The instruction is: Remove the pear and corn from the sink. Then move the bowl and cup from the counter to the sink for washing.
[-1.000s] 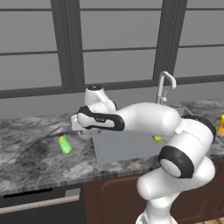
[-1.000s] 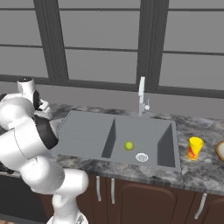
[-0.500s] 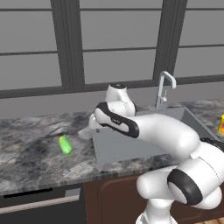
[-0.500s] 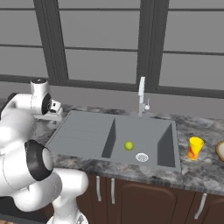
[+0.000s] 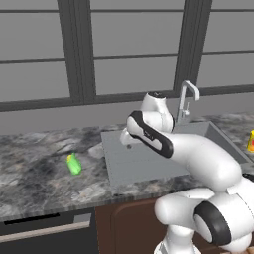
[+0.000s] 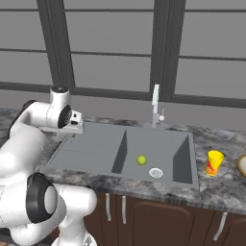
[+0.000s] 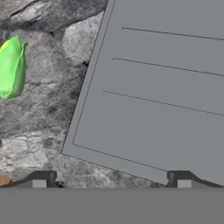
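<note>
One item is out of the sink (image 6: 144, 151) now: the corn (image 5: 74, 163) lies on the counter (image 5: 39, 168) to the left of the drainboard, well apart from the basin. Since a second ago the arm has swung away from the corn and back over the drainboard, and the gripper (image 6: 77, 122) hangs above its left edge with nothing in it, jaws wide apart. From the hand view the corn (image 7: 12, 66) sits off to the side on the stone, no longer under the fingertips (image 7: 41, 179). That reads to me as the first removal done and the arm heading for the second.

The pear (image 6: 141, 160) rests on the basin floor, just beside the drain (image 6: 155, 172). The cup (image 6: 214, 163) stands on the counter right of the sink, and the bowl (image 6: 241, 165) is just beyond it at the picture's edge; neither has been touched.

The counter is mottled grey stone over dark wood cabinets. A chrome faucet (image 6: 155, 103) rises behind the basin, and tall dark-framed windows (image 6: 120, 43) fill the wall.
</note>
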Controlling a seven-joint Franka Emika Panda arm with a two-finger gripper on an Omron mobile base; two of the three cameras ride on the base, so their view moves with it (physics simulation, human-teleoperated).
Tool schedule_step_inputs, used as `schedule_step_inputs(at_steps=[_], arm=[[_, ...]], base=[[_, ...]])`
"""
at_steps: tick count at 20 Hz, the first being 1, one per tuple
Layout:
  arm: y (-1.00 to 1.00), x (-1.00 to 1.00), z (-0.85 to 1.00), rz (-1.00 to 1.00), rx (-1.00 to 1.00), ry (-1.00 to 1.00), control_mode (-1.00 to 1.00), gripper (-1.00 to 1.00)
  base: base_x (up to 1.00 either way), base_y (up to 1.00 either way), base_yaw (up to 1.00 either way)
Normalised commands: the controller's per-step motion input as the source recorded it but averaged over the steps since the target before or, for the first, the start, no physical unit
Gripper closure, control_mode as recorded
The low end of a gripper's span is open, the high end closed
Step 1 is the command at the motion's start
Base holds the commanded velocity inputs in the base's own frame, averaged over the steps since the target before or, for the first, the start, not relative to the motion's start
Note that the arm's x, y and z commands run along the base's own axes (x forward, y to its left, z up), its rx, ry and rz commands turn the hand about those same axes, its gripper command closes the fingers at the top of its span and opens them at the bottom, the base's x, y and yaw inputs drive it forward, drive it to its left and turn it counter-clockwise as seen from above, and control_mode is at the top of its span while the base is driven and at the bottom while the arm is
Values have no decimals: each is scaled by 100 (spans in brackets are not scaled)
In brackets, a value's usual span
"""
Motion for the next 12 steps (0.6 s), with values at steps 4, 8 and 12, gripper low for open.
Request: schedule_step_inputs(at_steps=[4, 8, 12], arm=[[-62, -6, 10, 6, 0, -6, -100, -100], [-62, -11, 8, 4, 0, -12, -100, -100], [-62, -11, 4, 0, 0, -12, -100, -100]], base=[[0, 0, 0], [0, 0, 0], [0, 0, 0]])
